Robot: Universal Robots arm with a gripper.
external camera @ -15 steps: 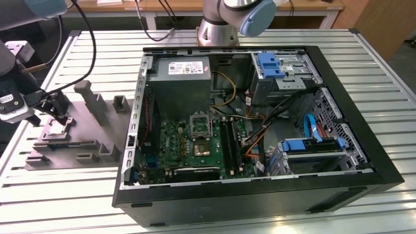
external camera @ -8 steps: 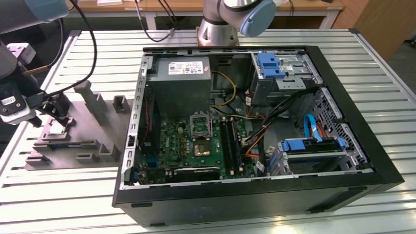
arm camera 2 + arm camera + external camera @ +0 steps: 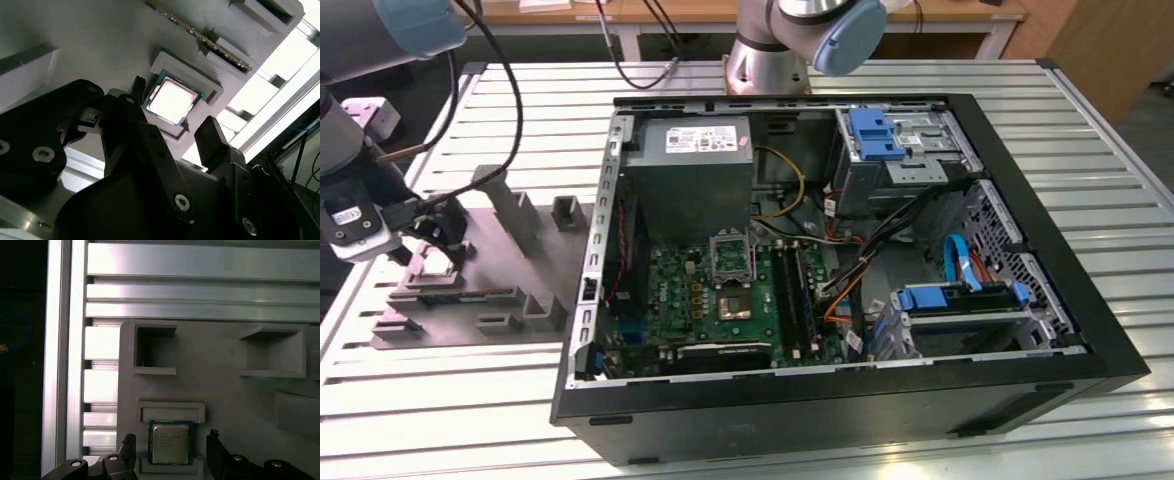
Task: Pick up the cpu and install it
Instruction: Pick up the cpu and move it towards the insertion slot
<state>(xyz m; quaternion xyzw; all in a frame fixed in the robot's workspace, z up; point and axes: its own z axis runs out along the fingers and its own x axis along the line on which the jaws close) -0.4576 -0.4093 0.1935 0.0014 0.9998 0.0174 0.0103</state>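
The end effector (image 3: 174, 107) is partly open and closing, one finger either side of the cpu (image 3: 170, 442) and clear of it. The cpu lies flat in its pocket on the grey fixture (image 3: 225, 405), not yet lifted. Beyond the fixture, the open computer case (image 3: 854, 390) lies on the surface (image 3: 454, 420); its socket (image 3: 731, 255) appears unfilled, so both pickup and install remain

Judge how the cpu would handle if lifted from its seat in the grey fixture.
The cpu looks thin, flat and rigid, so probably stiff and light. Its smooth metal top may be slippery. It lies flat in a recess of the grey fixture, so it seems unlikely to roll or tip.
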